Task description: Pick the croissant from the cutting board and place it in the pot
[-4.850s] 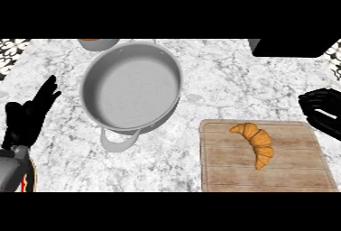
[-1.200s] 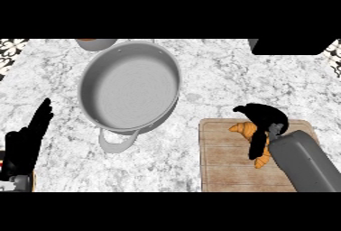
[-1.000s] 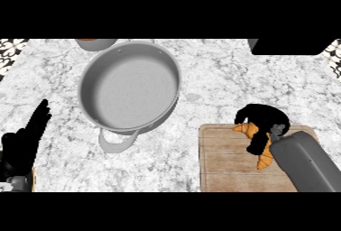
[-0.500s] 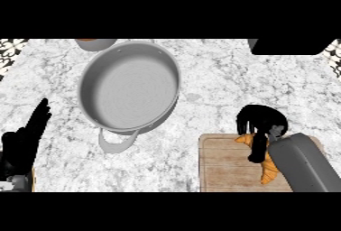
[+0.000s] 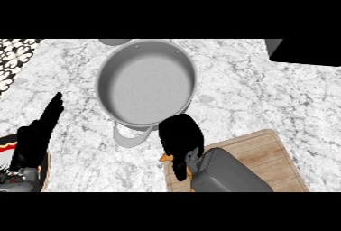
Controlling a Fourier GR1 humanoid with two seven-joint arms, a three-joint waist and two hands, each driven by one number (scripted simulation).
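Croissant [image 5: 165, 157] under curled right hand [image 5: 180, 137], beside pot [image 5: 146, 81], left hand [image 5: 40, 133] resting

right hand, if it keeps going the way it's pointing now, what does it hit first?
Probably the grey metal pot. The black right hand, curled on the golden croissant, points up-left in the head view at the pot's near rim, by its handle. Height is unclear, so it might pass over the rim.

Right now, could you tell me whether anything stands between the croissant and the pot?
Nothing visible does. The right hand curls round the croissant just below the pot; only bare counter and the pot's near handle lie between.
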